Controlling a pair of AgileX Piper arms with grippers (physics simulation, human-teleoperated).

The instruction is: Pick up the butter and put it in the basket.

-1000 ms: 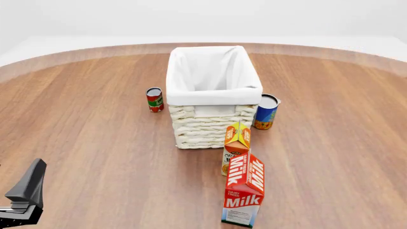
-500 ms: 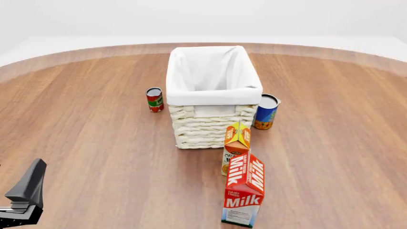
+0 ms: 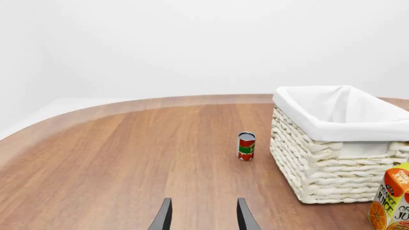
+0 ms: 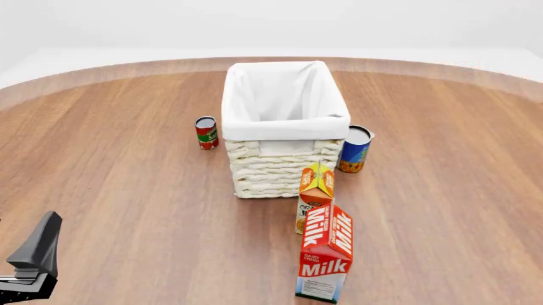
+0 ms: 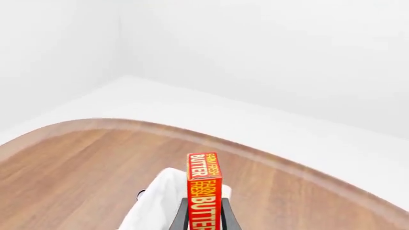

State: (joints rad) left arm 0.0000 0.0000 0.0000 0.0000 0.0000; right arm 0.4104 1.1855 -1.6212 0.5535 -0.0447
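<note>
The butter [image 5: 204, 191], a red-orange box with yellow lettering, stands on end between the fingers of my right gripper [image 5: 204, 221], which is shut on it. In the right wrist view it is high above the table, with the white cloth liner of the basket [image 5: 155, 206] just below it. The basket [image 4: 287, 124] stands mid-table in the front view and also shows in the left wrist view [image 3: 332, 158]. The butter and my right gripper are out of the front view. My left gripper [image 3: 204, 221] is open and empty, low over the wood, well short of the basket.
A red tomato can [image 4: 206, 132] stands left of the basket and a blue can [image 4: 355, 149] right of it. An orange juice carton [image 4: 316, 194] and a Milk carton [image 4: 327, 254] stand in front of it. My left arm [image 4: 34, 257] sits at the front-left corner.
</note>
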